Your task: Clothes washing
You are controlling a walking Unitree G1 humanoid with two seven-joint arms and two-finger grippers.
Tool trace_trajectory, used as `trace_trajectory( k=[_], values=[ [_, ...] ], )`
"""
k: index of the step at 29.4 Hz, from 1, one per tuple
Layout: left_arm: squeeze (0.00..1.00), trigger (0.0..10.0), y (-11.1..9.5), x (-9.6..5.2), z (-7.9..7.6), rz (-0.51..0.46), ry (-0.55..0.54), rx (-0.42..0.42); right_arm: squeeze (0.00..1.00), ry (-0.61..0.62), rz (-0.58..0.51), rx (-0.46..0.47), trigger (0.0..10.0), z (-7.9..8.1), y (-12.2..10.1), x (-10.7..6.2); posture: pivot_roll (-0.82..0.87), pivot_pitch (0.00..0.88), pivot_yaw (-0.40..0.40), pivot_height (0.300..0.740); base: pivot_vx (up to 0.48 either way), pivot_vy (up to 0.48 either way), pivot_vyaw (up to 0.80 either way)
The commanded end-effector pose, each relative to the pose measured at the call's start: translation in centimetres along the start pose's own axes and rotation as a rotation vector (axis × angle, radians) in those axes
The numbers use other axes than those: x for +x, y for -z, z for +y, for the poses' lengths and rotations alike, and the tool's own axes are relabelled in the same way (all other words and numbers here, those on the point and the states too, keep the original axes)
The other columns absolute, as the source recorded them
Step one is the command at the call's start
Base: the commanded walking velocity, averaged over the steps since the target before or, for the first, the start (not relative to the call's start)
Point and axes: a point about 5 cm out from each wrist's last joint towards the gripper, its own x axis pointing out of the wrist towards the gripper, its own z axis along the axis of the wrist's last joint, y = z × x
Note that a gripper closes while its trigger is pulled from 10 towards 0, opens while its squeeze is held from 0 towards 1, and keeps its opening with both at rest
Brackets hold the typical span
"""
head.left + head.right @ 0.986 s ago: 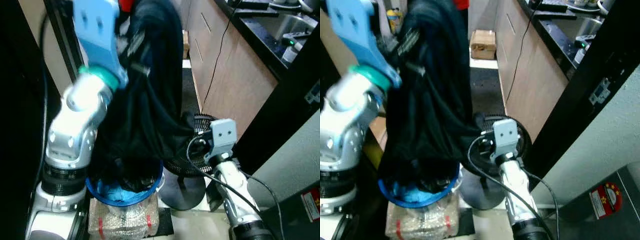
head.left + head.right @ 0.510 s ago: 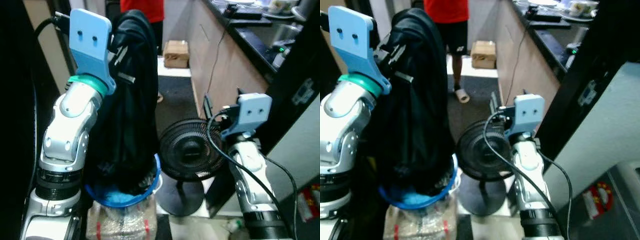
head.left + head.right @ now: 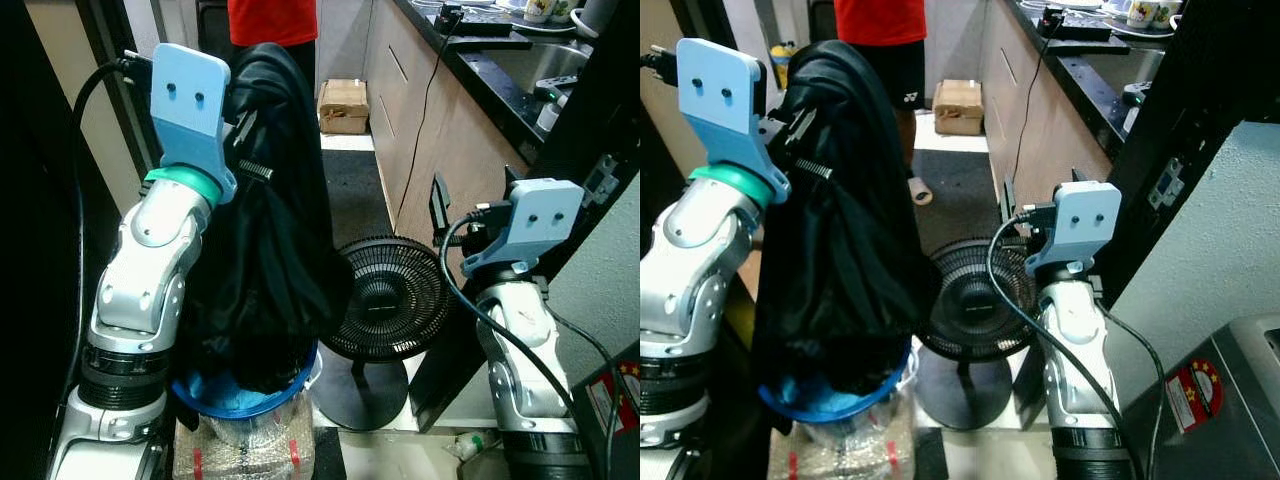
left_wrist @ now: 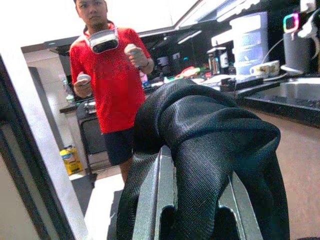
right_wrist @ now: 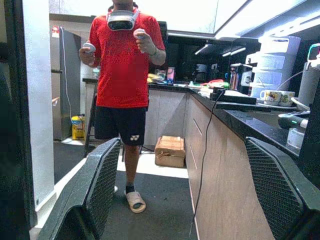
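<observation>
Gripping a dark garment (image 3: 270,230) high in the air, the left gripper (image 4: 192,200) has its fingers pinched on the bunched cloth, whose tail hangs down into the blue basket (image 3: 245,395) beside the floor fan (image 3: 385,300). Right gripper (image 5: 190,195) is raised with fingers spread wide, holding nothing. A person (image 5: 125,75) in red stands down the kitchen aisle. I'd say lift until the hem clears the basket rim, keeping the cloth away from the fan.

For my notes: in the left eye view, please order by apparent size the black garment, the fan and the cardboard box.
1. Garment, largest.
2. Fan.
3. Box, smallest, though it stands farther from the camera, so its true size is unsure.
</observation>
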Motion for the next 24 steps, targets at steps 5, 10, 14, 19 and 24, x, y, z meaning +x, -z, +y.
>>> trace_trajectory(
  k=[5, 10, 14, 19, 24],
  values=[
    [0.00, 10.0, -0.85, 0.14, 0.31, -0.051, -0.026, 0.004, 0.00, 0.013, 0.031, 0.019, 10.0, -0.11, 0.50, 0.04, 0.07, 0.000, 0.030, 0.740, 0.000, 0.000, 0.00],
    [0.00, 10.0, -0.50, 0.15, 0.32, -0.039, -0.032, 0.001, 0.00, 0.014, 0.050, 0.017, 10.0, -0.19, 0.82, -0.05, 0.07, 0.000, 0.030, 0.740, 0.000, 0.000, 0.00],
    [0.00, 10.0, -0.28, 0.14, 0.22, -0.036, -0.030, -0.003, 0.00, 0.016, 0.055, 0.015, 10.0, -0.22, 0.87, -0.15, 0.06, 0.000, 0.035, 0.740, 0.000, 0.000, 0.00],
    [0.00, 10.0, -0.13, 0.17, 0.14, -0.032, -0.027, -0.009, 0.00, 0.035, 0.068, 0.028, 10.0, -0.59, 1.02, -0.10, 0.06, 0.000, 0.037, 0.740, 0.000, 0.000, -0.48],
    [0.00, 10.0, -0.11, 0.16, 0.17, -0.029, -0.027, -0.012, 0.00, 0.053, 0.075, 0.049, 10.0, -0.85, 1.13, -0.08, 0.06, 0.000, 0.039, 0.740, 0.000, 0.000, -0.80]
  ],
)
